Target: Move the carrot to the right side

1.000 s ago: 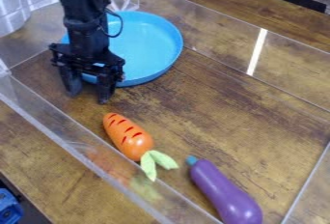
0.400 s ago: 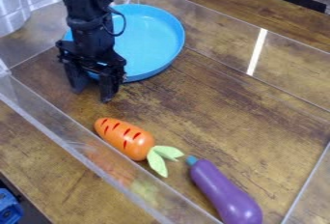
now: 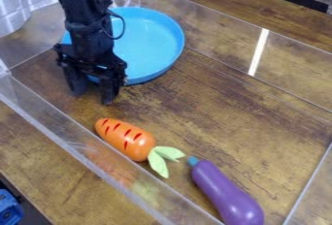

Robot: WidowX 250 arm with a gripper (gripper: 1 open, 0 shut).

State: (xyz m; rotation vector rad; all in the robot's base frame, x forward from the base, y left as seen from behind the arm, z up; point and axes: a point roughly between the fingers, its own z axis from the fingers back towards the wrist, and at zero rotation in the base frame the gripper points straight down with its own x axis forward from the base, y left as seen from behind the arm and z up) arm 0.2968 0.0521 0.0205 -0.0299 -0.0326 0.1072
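One blue bowl (image 3: pixel 158 45), partly hidden.

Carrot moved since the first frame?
Yes: the carrot has turned, its leaves now almost touching the stem end of the eggplant, which hasn't moved.

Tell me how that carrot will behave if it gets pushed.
The carrot looks rounded and tapered, so it would probably roll or swing in an arc rather than slide straight. Its smooth, striped body suggests a stiff toy, likely light for its size. The leaves splay out at the wide end and might check the rolling.
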